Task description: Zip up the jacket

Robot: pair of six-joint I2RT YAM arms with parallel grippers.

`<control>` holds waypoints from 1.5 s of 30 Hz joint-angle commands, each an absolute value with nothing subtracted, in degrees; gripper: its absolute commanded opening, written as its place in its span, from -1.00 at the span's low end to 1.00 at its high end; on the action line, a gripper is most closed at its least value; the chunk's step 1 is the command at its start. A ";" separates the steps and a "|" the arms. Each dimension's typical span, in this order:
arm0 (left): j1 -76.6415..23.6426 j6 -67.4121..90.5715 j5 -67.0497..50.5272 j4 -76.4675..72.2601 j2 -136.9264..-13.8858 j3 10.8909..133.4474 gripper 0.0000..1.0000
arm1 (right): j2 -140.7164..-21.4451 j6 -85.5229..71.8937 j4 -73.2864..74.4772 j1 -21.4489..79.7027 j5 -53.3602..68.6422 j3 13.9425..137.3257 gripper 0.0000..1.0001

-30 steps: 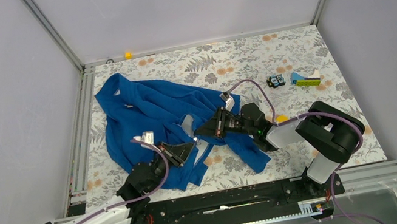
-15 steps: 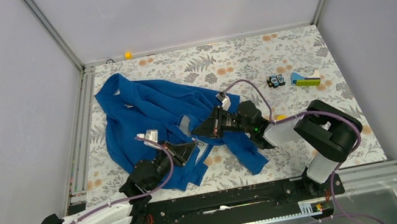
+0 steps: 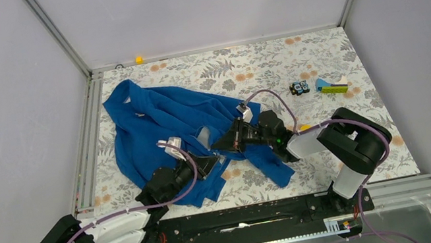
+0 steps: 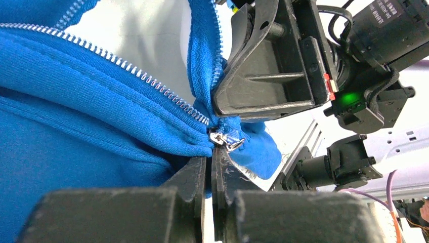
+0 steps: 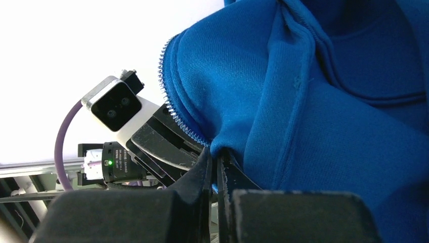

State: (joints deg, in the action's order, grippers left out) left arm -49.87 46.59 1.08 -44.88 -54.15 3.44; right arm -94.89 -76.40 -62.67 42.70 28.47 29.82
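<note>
Jacket: the jacket (image 3: 161, 131) lies crumpled on the left half of the table (image 3: 320, 49). One end reaches toward the far-left corner, and its near part sits at the near middle, where my two grippers meet.
Left gripper: my left gripper (image 4: 209, 162) is clamped on the jacket, with blue fabric nipped between the nearly touching fingertips.
Right gripper: my right gripper (image 5: 215, 162) is likewise pinched tight on a fold of the blue fabric, tip to tip with the left one.
Edges: the jacket's left side runs close along the metal rail (image 3: 87, 151). Its near flaps lie just short of the front edge by my bases.
Open room: the right half and the far strip of the table are bare floral cloth. A small black object (image 3: 299, 87) and a green-and-blue piece (image 3: 333, 87) sit far right, well apart from the jacket. A yellow bit (image 3: 305, 126) lies just beside my right arm.
Left wrist view only: a silvery pull (image 4: 225, 140) sits just past my fingertips at the foot of a row of zipper teeth (image 4: 126, 66), with white lining (image 4: 146, 35) above.
Right wrist view only: a curved line of teeth edges the raised fold, and my left wrist camera (image 5: 115, 107) faces it.
Unsure: I cannot tell whether the pull itself is caught in my left grip or only the cloth beside it.
</note>
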 commanded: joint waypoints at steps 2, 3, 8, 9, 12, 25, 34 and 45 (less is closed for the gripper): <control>-51.34 49.62 -9.06 -45.42 -55.02 4.36 -1.00 | -90.28 -71.58 -60.34 42.63 29.47 31.56 -1.00; -51.30 50.80 -8.46 -45.79 -54.90 3.94 -1.00 | -89.41 -70.00 -56.95 42.65 29.42 31.41 -0.93; -51.24 53.82 -7.25 -44.92 -55.74 3.02 -1.00 | -86.06 -59.86 -39.62 42.70 30.06 32.72 -0.45; -51.32 53.99 -6.90 -44.03 -55.99 2.87 -1.00 | -85.16 -58.26 -37.36 42.64 29.58 32.43 -0.34; -51.33 53.88 -7.35 -43.87 -56.84 2.17 -1.00 | -82.25 -52.69 -29.02 42.70 29.01 32.74 0.03; -51.26 53.86 -11.71 -48.00 -60.12 1.09 -1.00 | -72.69 -39.39 -6.27 43.21 34.50 33.43 0.82; -51.32 56.01 -12.19 -51.77 -60.57 0.09 -1.00 | -79.95 -47.28 -38.59 45.35 38.18 23.27 0.56; -51.29 55.32 -12.18 -49.28 -57.94 0.33 -1.00 | -88.10 -48.04 -53.53 45.83 36.02 21.31 0.46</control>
State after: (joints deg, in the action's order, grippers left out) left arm -50.78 55.02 -9.26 -45.34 -59.68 0.95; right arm -86.39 -47.92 -44.51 45.06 37.06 21.61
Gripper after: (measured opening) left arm 0.034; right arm 0.732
